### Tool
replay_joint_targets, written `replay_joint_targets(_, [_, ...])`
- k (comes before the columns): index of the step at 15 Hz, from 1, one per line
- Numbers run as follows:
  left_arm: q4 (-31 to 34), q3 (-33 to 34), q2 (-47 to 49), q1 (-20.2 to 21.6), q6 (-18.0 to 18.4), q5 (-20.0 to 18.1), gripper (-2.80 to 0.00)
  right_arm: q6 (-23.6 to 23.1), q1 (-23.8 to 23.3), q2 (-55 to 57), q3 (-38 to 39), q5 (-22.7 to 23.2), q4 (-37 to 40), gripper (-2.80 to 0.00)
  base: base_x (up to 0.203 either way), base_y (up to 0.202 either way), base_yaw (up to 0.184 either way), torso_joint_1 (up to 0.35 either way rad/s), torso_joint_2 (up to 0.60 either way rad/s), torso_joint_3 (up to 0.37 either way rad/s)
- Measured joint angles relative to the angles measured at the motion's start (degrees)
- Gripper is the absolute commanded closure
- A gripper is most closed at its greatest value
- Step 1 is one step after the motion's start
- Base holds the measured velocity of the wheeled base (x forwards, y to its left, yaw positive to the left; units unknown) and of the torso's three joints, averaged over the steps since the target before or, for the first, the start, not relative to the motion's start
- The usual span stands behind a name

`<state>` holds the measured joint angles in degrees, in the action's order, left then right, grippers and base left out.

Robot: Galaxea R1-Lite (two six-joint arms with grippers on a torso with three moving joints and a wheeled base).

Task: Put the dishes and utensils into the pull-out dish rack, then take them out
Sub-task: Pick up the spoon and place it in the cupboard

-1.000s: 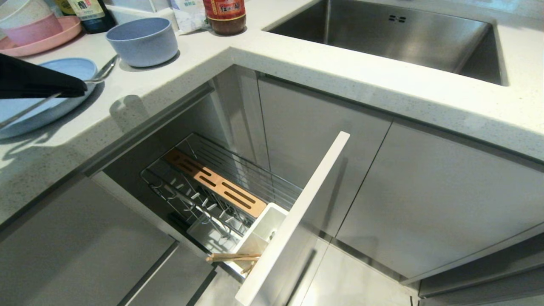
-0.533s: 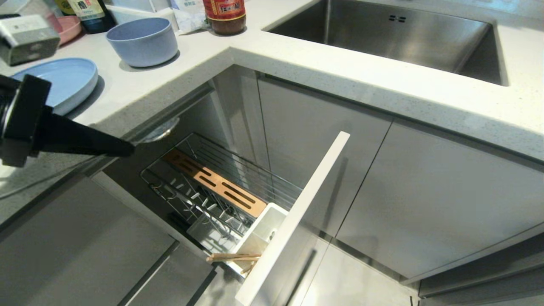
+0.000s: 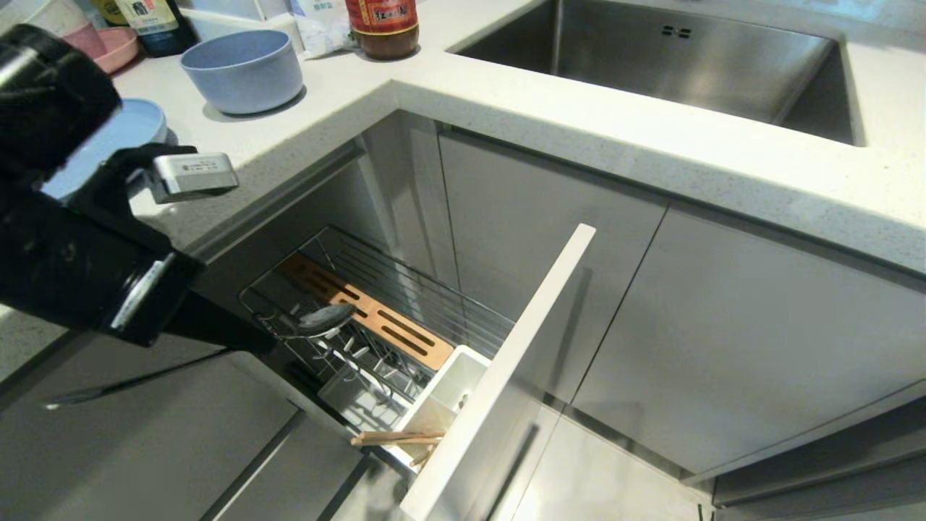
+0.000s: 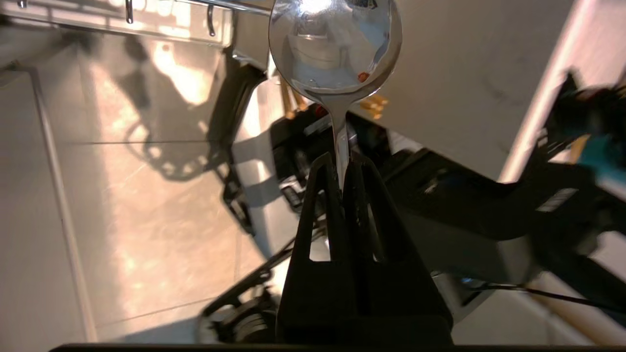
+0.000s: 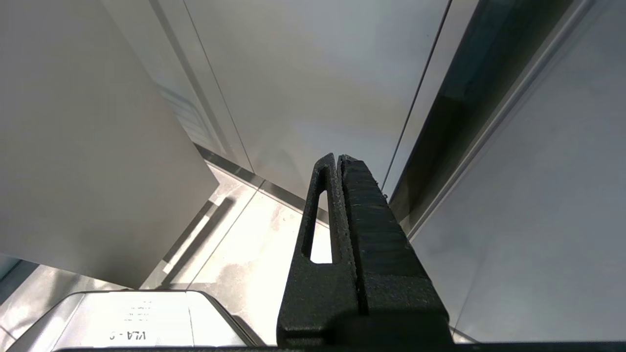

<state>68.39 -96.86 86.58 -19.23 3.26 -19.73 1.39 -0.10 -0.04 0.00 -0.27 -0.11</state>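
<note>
The left gripper (image 4: 342,164) is clenched on the spoon (image 3: 322,317), its bowl over the rack's (image 3: 376,318) far-left prongs. Chopsticks (image 3: 398,438) sit in the near cup (image 3: 452,394). The plate (image 3: 119,134) and bowl (image 3: 242,69) remain on the desk (image 3: 506,94). The right gripper (image 5: 340,161), pressed closed and empty, hangs by the cabinet doors (image 5: 318,88).

- A home kitchen: a steel sink (image 3: 651,58) is set in a pale speckled countertop (image 3: 579,130) at 1 o'clock.
- Grey cabinet fronts (image 3: 723,333) below hold a pulled-out wire dish rack (image 3: 376,318).
- Sauce bottles (image 3: 382,25) and bowls (image 3: 242,69) stand at 11 o'clock.
</note>
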Motion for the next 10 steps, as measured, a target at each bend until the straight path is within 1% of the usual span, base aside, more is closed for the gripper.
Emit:
replay_joint_targets(2, [0.16, -1.49, 2.73, -0.62, 2.94, 1.72, 0.00, 0.01, 0.00, 0.01, 0.00, 0.02, 0.00, 0.00, 0.000, 0.000, 0.000, 0.000, 0.00, 0.000])
replay_joint_targets(3, [0.12, -2.51, 4.32, -1.43, 3.74, 3.55, 0.00, 0.00, 0.00, 0.00, 0.00, 0.02, 0.00, 0.00, 0.000, 0.000, 0.000, 0.000, 0.00, 0.000])
replay_joint_targets(4, [0.11, -3.57, 6.01, -2.92, 3.95, 5.76, 0.00, 0.01, 0.00, 0.01, 0.00, 0.02, -0.02, 0.00, 0.000, 0.000, 0.000, 0.000, 0.00, 0.000])
replay_joint_targets(8, [-0.87, -6.57, 12.67, -11.54, 2.95, 15.62, 0.00, 0.01, 0.00, -0.01, 0.00, 0.00, -0.02, 0.00, 0.000, 0.000, 0.000, 0.000, 0.00, 0.000])
replay_joint_targets(10, [-2.97, -6.78, 15.38, -13.80, 2.76, 20.18, 0.00, 0.01, 0.00, -0.01, 0.00, 0.00, -0.02, 0.00, 0.000, 0.000, 0.000, 0.000, 0.00, 0.000])
